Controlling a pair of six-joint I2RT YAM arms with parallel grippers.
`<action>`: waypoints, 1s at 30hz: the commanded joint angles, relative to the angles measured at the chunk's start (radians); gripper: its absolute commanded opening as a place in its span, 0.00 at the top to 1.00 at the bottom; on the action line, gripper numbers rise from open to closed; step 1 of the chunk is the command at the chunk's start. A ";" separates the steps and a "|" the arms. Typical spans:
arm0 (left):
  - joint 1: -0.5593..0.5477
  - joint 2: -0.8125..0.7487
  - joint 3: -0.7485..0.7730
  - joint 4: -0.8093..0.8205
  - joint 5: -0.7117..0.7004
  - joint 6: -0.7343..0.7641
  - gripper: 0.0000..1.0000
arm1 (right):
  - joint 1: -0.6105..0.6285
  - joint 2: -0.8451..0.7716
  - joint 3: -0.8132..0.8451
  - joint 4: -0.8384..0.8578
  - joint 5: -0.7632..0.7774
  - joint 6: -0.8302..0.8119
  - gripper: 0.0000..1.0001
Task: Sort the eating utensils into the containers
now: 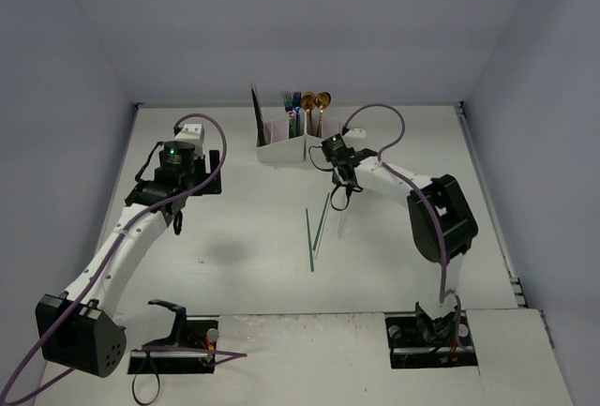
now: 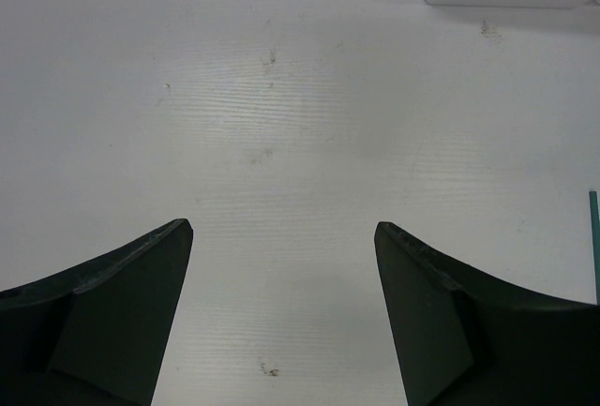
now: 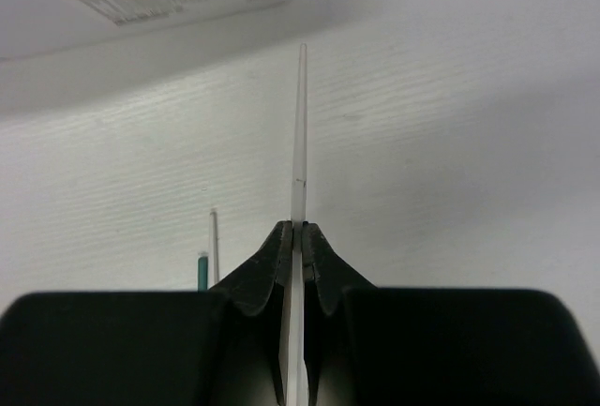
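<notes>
Right wrist view shows you the right gripper (image 3: 298, 230) clamped on a thin pale chopstick (image 3: 300, 134), just on the near side of the organiser box (image 1: 281, 151). A second chopstick (image 3: 213, 237) lies beside it. Your left gripper (image 2: 284, 228) hangs spread wide, left of the box.

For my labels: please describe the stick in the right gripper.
At the table's back stands the white organiser; just before its right end hangs the right gripper. Its shut jaws pinch a thin pale stick; the other sticks lie loose on the table.
</notes>
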 commanded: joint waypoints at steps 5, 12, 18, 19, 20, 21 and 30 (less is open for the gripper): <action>0.006 -0.033 0.020 0.046 -0.007 -0.008 0.24 | -0.026 -0.244 0.203 0.034 0.158 -0.189 1.00; 0.006 -0.038 0.015 0.047 -0.020 -0.005 0.24 | -0.082 -0.217 0.303 0.375 0.230 -0.396 1.00; 0.006 -0.032 0.017 0.046 -0.014 -0.005 0.24 | -0.125 -0.138 0.265 0.721 0.199 -0.543 1.00; 0.006 -0.029 0.018 0.043 -0.011 -0.005 0.24 | -0.131 -0.120 0.266 0.759 0.195 -0.553 1.00; 0.006 -0.029 0.018 0.043 -0.009 -0.005 0.24 | -0.139 -0.101 0.267 0.789 0.182 -0.555 1.00; 0.006 -0.030 0.018 0.043 -0.006 -0.005 0.24 | -0.147 -0.086 0.269 0.820 0.166 -0.555 1.00; 0.005 -0.039 0.020 0.037 -0.028 0.004 0.24 | -0.167 0.103 0.327 0.965 0.103 -0.570 1.00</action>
